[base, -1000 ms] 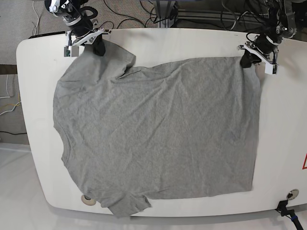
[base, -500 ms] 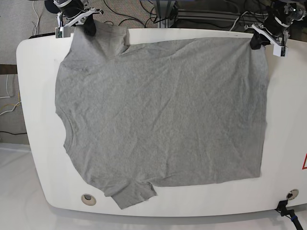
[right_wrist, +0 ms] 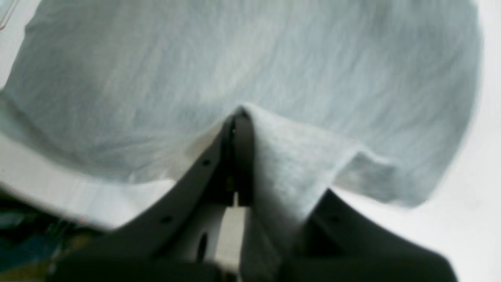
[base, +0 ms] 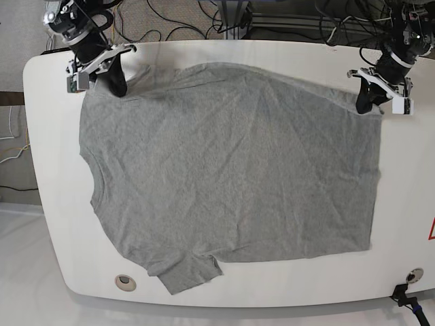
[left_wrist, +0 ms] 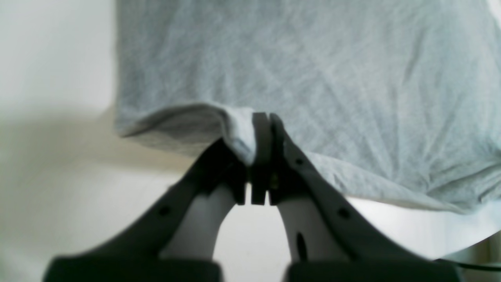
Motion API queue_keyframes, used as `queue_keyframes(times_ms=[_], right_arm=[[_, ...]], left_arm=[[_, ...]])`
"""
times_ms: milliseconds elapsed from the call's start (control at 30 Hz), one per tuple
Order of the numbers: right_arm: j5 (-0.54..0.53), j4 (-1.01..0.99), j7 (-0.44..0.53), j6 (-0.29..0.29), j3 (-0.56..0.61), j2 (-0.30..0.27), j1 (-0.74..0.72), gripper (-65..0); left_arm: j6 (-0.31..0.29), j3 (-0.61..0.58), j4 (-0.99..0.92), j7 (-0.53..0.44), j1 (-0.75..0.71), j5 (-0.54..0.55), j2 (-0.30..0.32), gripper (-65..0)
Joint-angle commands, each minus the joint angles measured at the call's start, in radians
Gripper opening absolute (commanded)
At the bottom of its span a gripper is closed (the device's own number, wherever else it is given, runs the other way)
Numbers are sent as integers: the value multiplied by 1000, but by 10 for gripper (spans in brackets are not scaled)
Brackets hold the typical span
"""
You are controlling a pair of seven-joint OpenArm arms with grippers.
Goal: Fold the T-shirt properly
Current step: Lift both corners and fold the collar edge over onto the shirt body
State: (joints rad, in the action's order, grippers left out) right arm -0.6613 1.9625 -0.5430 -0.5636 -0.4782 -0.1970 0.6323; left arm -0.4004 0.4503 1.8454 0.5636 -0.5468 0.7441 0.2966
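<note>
1. Left pincer (base: 365,103) is pinching the hem corner of the T-shirt (base: 231,170), jaws closed tight on a fold of grey cloth in the left wrist view (left_wrist: 261,156).
2. Right pincer (base: 117,83) is gripping the sleeve end at the far corner, its jaws likewise closed on bunched fabric (right_wrist: 238,156).
3. No brand, label or print is showing on the T-shirt; a red triangle mark (base: 431,231) is sitting at the worktop (base: 408,204) edge, its writing cut off.
4. The T-shirt is lying spread on the white worktop with its far side lifted by both pincers, long axis running across the base view, collar toward the right pincer's side, hem toward the left pincer's side.
</note>
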Motion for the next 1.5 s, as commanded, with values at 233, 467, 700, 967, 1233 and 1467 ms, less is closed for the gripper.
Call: queue_keyframes(times_ms=[233, 467, 700, 967, 1233, 1467], right_arm=[[-10, -2, -68, -2, 31, -37, -207, -650], [-8, -136, -70, 3, 94, -83, -349, -650], [88, -280, -70, -2, 111, -80, -484, -650], [202, -426, -70, -45, 143, -81, -641, -650], [294, -541, -65, -83, 158, -75, -739, -650], [295, -628, -65, -97, 158, -81, -828, -650]], left_arm=[[5, 5, 1, -24, 195, 10, -4, -650], [5, 5, -143, -24, 304, 9, -12, -650], [4, 5, -290, -24, 371, 9, -7, -650], [2, 5, -430, -24, 445, 7, -7, -650], [2, -49, -530, -24, 549, -137, -12, -650], [1, -55, -560, -24, 574, -139, -10, -650]])
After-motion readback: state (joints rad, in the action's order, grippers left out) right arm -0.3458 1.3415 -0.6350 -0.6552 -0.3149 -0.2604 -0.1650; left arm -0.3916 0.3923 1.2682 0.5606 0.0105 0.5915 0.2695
